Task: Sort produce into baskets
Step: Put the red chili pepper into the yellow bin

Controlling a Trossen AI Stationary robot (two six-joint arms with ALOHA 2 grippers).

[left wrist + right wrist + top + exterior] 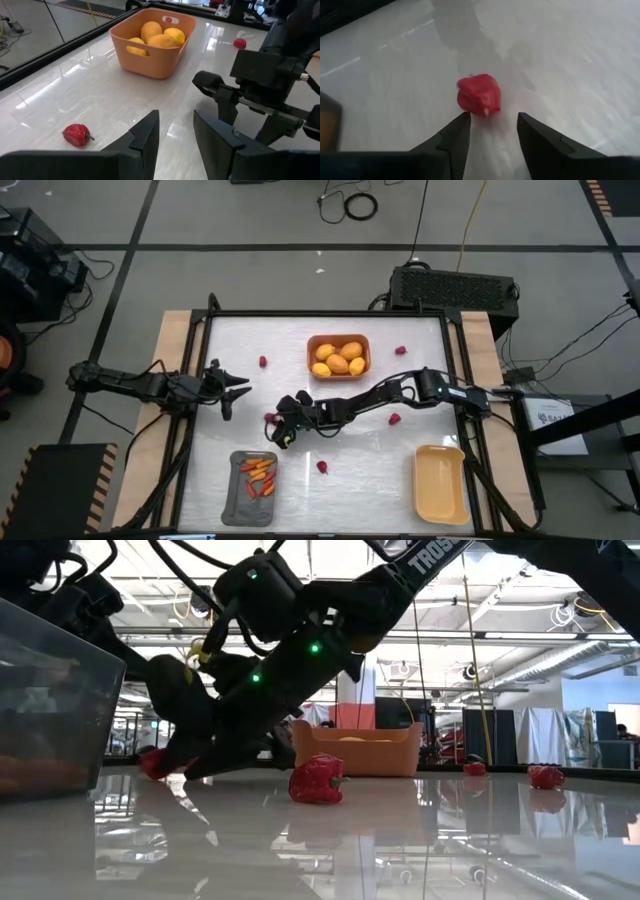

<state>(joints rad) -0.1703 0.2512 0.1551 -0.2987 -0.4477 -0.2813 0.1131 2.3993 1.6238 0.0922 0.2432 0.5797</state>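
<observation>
High view: my right gripper point(278, 427) is stretched out to the middle of the table point(439, 425), low down, right next to a small red piece point(269, 418). My left gripper point(232, 388) waits near the left side, fingers spread, holding nothing. The orange basket point(338, 356) at the far side has yellow fruits point(341, 359) in it. The grey basket point(251, 488) at the near edge has orange-red sticks point(259, 476). The pale yellow basket point(440, 484) near the right looks bare, so I think the reds go there. More reds lie apart on the table, e.g. one at point(323, 467).

Low view: the right gripper point(165, 762) leans down w/ its tips at the table top, at a red lump point(152, 762). Another red piece point(317, 780) sits closer to the camera, not touched.

Left wrist view: the left fingers point(145, 137) are apart w/ nothing btwn them. A red piece point(77, 135) lies on the table ahead, and the orange basket point(150, 55) is farther off.

Right wrist view: the right fingers point(454, 136) are spread, and the red piece point(479, 95) sits just past the tips, not btwn them yet.

So I'd push fwd a bit more till the red thing is in the gap, stay low, then squeeze softly. It's small and round, so I think it could roll or pop out if I pinch off-centre. Go slow, lift straight up.
</observation>
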